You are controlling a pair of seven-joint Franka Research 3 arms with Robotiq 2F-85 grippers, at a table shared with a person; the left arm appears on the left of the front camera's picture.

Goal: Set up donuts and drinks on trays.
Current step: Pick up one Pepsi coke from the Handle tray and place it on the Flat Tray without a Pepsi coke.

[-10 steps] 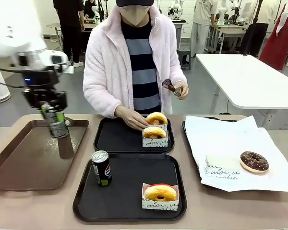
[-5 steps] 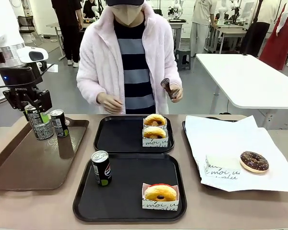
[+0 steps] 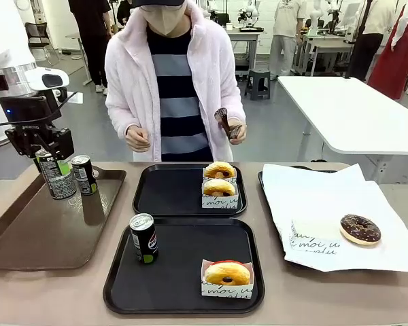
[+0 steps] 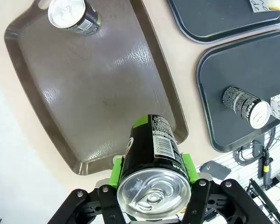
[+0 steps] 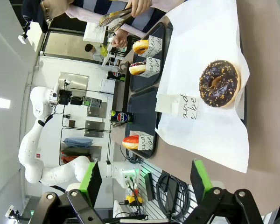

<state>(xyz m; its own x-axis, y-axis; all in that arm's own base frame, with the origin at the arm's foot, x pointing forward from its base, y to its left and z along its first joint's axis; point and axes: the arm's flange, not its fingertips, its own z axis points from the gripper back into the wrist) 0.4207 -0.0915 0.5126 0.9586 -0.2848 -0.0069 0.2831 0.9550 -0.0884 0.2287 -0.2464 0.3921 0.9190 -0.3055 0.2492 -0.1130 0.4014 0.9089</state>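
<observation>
The left gripper clamps one of three slim black soda cans, right gripper gapes empty; four glazed donuts, two black plastic trays, tan table, workshop

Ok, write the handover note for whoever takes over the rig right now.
Left end effector: shut on a soda can over the brown tray.
Right end effector: open, holding nothing.
Near black tray: one can and one sleeved donut.
Far black tray: two sleeved donuts, no can.
A spare can stands on the brown tray.
Done: the near tray has a donut and a drink.
Left: the far tray needs a drink, likely the held can.
</observation>
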